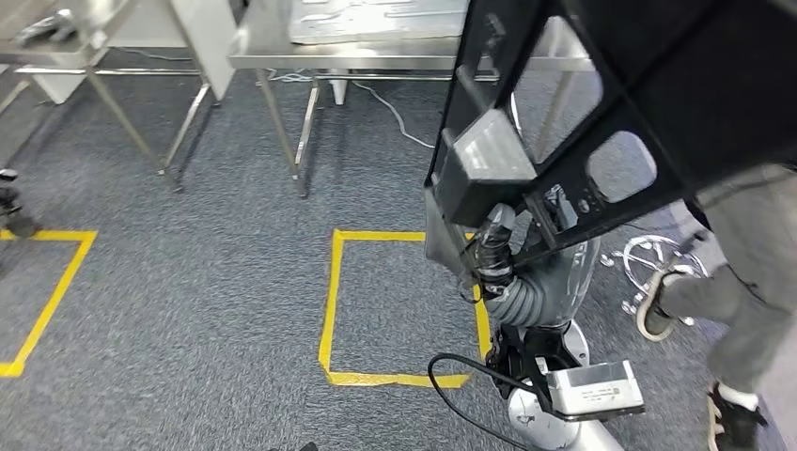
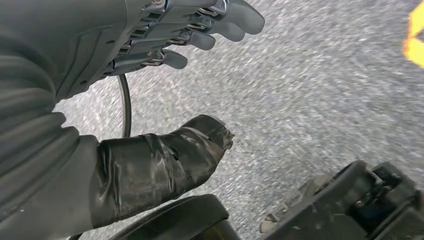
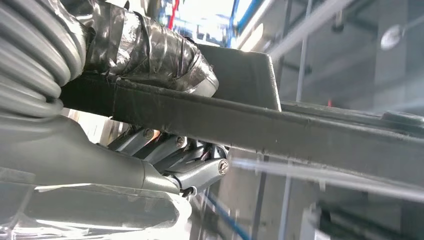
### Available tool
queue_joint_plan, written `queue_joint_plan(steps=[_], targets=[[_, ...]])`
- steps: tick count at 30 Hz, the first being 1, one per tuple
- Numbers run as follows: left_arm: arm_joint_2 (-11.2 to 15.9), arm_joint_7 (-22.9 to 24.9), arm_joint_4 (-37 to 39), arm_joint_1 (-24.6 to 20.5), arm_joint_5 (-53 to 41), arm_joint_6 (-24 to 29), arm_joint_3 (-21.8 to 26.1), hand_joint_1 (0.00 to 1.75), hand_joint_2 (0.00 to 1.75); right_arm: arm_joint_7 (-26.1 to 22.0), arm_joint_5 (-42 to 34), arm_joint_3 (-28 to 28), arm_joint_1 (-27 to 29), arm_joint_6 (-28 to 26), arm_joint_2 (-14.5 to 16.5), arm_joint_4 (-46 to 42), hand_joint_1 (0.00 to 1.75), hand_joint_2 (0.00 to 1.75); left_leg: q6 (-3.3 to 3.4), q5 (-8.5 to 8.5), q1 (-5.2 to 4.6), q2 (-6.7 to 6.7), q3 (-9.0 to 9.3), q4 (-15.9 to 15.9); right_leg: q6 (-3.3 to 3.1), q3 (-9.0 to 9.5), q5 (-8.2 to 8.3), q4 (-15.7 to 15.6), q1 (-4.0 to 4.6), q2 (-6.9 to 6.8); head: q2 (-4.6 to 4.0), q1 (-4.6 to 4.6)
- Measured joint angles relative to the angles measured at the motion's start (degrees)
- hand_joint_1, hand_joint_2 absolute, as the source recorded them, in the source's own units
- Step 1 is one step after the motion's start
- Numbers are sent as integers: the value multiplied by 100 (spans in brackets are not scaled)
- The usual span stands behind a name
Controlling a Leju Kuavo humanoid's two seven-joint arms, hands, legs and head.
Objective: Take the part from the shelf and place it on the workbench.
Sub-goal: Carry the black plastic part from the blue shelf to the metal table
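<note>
In front of two steel tables point(image 1: 376, 52), right hand point(image 1: 489, 249) grips one part point(image 1: 639, 103).

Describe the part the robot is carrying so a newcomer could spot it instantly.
Start at the steel workbench across the grey carpet, then look right to the robot's raised right hand. It grips a large black frame part, flat and pierced with window-like cutouts, unlike anything else nearby.

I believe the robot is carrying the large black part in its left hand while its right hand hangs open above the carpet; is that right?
Not quite: the hands are swapped. The right hand grips the large black part, as the head view shows, while the left hand hangs open above the carpet.
</note>
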Motion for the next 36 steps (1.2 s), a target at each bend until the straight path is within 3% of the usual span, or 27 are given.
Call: queue_joint_plan(steps=[2, 4, 7, 9, 11, 13, 14, 15, 16, 18, 19, 20, 22, 25, 28, 29, 30, 31, 33, 34, 36], targets=[[0, -1, 0, 11, 5, -7, 0, 0, 175, -19, -49, 0, 0, 0, 0, 0, 175, 175, 2, 345, 7, 58, 318, -623, 35, 31, -50, 25, -1, -92, 0, -1], [0, -6, 0, 9, 25, -38, 0, 0, 175, -98, -188, 0, -3, -3, 1, -3, 175, 175, 46, 548, -14, 119, 666, -1254, 93, 44, -106, 58, 22, -150, 0, 7], [5, -21, 0, 30, 60, -103, 0, 0, 175, -258, -439, 0, -6, -3, 2, -15, 175, 175, 155, 526, -44, 108, 747, -1417, 176, 62, -141, 56, 45, -183, 0, 19], [2, -39, 0, 44, 66, -129, 0, 0, 175, -315, -541, 0, -2, -1, 2, -27, 175, 175, 227, 512, -35, 86, 783, -1444, 238, 49, -215, 119, 27, -119, 0, 27], [-4, -58, 0, 37, 67, -137, 0, 0, 175, -343, -583, -1, 6, -1, 2, -35, 175, 175, 288, 495, -28, 63, 829, -1472, 266, -171, -459, 584, 13, 35, 0, 49], [-4, -68, 0, 23, 66, -141, 0, 0, 175, -368, -597, -1, 32, -1, 2, -36, 175, 175, 332, 465, -47, 26, 852, -1468, 260, -618, -739, 1382, 18, 150, 0, 63], [-4, -69, 0, 21, 66, -142, 0, 0, 175, -376, -599, -1, 51, -1, 2, -36, 175, 175, 346, 448, -59, 1, 866, -1462, 253, -810, -768, 1663, 23, 173, 0, 66], [-4, -71, 0, 22, 65, -142, 0, 0, 175, -382, -601, -1, 67, -1, 2, -36, 175, 175, 353, 429, -69, -30, 886, -1455, 241, -905, -683, 1737, 27, 181, 0, 66], [-4, -72, 0, 24, 63, -142, 0, 0, 175, -388, -602, -2, 77, -2, 2, -36, 175, 175, 354, 406, -77, -61, 915, -1445, 220, -882, -485, 1571, 33, 188, 0, 65], [-9, -78, 0, 24, 60, -142, 0, 0, 175, -401, -603, -1, 83, -3, 2, -37, 175, 175, 340, 354, -89, -122, 979, -1428, 156, -609, -17, 830, 55, 232, 0, 65], [-12, -81, 0, 20, 58, -142, 0, 0, 175, -409, -603, -1, 81, -3, 2, -42, 175, 175, 324, 331, -94, -146, 993, -1418, 125, -466, 108, 487, 70, 261, 0, 64], [-15, -84, 0, 17, 58, -142, 0, 0, 175, -415, -604, -1, 81, -3, 2, -47, 175, 175, 301, 318, -94, -163, 995, -1416, 101, -375, 151, 277, 87, 284, 0, 64], [-20, -87, 0, 18, 57, -142, 0, 0, 175, -420, -605, -2, 81, -3, 2, -61, 175, 175, 240, 304, -85, -178, 985, -1430, 67, -319, 110, 154, 108, 295, 0, 66], [-25, -91, 0, 20, 56, -141, 0, 0, 175, -423, -605, -1, 82, -3, 6, -81, 175, 175, 146, 189, -79, -113, 906, -1231, -6, -212, 116, 55, 58, 264, 1, 57], [-24, -96, 0, 17, 57, -140, 0, 0, 175, -426, -609, -1, 87, -3, 14, -92, 175, 175, 62, -187, -50, -43, 355, -230, -65, -102, 48, 29, 47, 216, 0, 39], [-24, -96, 0, 25, 57, -140, 0, 0, 175, -426, -609, -1, 93, -3, 15, -92, 175, 175, 37, -239, -33, -38, 166, 55, -65, -71, 15, 33, 46, 209, 0, 39], [-24, -96, 0, 34, 58, -140, 0, 0, 175, -426, -610, -1, 98, -3, 15, -92, 175, 175, 17, -178, -14, -31, 69, 143, -56, -33, -21, 38, 43, 205, 0, 38], [-24, -96, 0, 40, 58, -140, 0, 0, 175, -426, -610, -1, 100, -3, 15, -93, 175, 175, 1, -7, 4, -19, 89, 4, -40, 14, -64, 44, 36, 204, 0, 38], [-24, -96, 0, 41, 58, -140, 0, 0, 175, -426, -612, -1, 102, -3, 16, -94, 175, 175, -14, 434, 27, 31, 384, -711, 10, 112, -165, 59, 21, 203, 0, 39], [-25, -97, 0, 36, 58, -141, 0, 0, 175, -426, -612, -1, 98, -3, 17, -96, 175, 175, -2, 546, 18, 51, 538, -1046, 46, 138, -215, 73, 24, 203, 0, 31], [-28, -100, 0, 28, 57, -142, 0, 0, 175, -425, -612, -1, 94, -3, 19, -103, 175, 175, 67, 533, -9, 66, 676, -1326, 120, 163, -268, 75, 44, 203, 0, 32]])
